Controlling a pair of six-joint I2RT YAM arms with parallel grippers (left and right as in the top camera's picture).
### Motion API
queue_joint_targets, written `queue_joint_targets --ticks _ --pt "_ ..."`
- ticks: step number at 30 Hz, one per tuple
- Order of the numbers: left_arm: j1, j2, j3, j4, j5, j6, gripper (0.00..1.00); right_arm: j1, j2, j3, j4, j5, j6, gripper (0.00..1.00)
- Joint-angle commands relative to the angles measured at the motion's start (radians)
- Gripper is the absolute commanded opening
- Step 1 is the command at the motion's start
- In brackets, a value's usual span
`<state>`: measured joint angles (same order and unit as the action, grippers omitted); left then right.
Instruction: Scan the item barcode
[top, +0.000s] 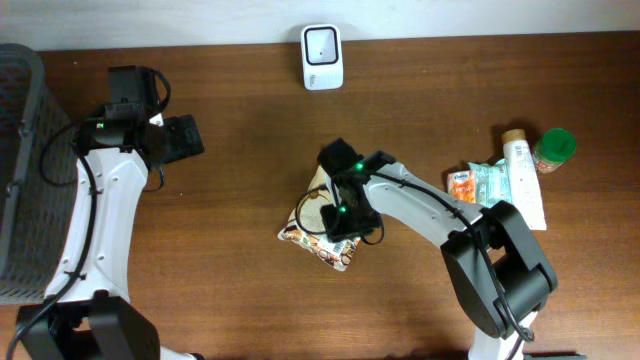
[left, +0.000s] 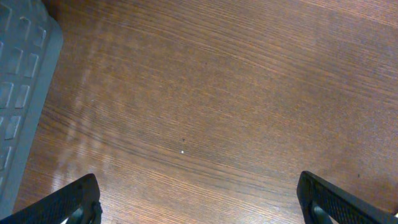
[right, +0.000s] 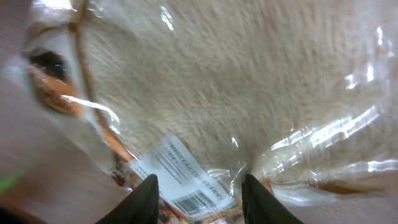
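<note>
The item (top: 303, 235) is beige food in a clear plastic bag, lying at the table's middle. My right gripper (top: 346, 212) hangs right over it. In the right wrist view the bag (right: 236, 81) fills the frame, and its white label with a barcode (right: 194, 202) faces up between my two dark fingers (right: 147, 198). The right gripper (right: 202, 190) is part closed, its tips holding the crinkled plastic. A white scanner (top: 322, 56) stands at the far edge. My left gripper (top: 185, 138) (left: 199, 199) is wide open over bare wood at the left.
A grey mesh basket (top: 20, 170) (left: 18, 87) stands at the left edge. At the right lie snack packets (top: 478, 184), a white bottle (top: 520, 168) and a green-lidded jar (top: 553, 149).
</note>
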<state>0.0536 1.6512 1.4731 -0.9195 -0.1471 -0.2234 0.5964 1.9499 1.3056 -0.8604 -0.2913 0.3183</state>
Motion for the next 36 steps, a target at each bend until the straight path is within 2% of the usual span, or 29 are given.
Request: queue_joint_targets --ticks 1,5,13,18,24,36 --pt "0.002 -0.004 0.014 0.002 -0.008 0.019 0.99 0.016 0.014 0.020 0.070 -0.061 0.075 0.37" --pt "0.002 -0.004 0.014 0.002 -0.008 0.019 0.99 0.018 0.021 0.022 0.082 -0.027 0.087 0.36" --pt "0.002 -0.004 0.014 0.002 -0.008 0.019 0.99 -0.002 0.007 0.169 -0.167 0.006 0.080 0.35" --pt "0.002 -0.004 0.014 0.002 -0.008 0.019 0.99 0.006 0.011 0.163 -0.335 0.223 0.234 0.35" --pt "0.002 -0.004 0.014 0.002 -0.008 0.019 0.99 0.040 0.053 0.086 -0.319 0.201 0.319 0.35" --pt "0.002 -0.004 0.014 0.002 -0.008 0.019 0.99 0.125 0.088 0.085 -0.208 0.141 0.379 0.37"
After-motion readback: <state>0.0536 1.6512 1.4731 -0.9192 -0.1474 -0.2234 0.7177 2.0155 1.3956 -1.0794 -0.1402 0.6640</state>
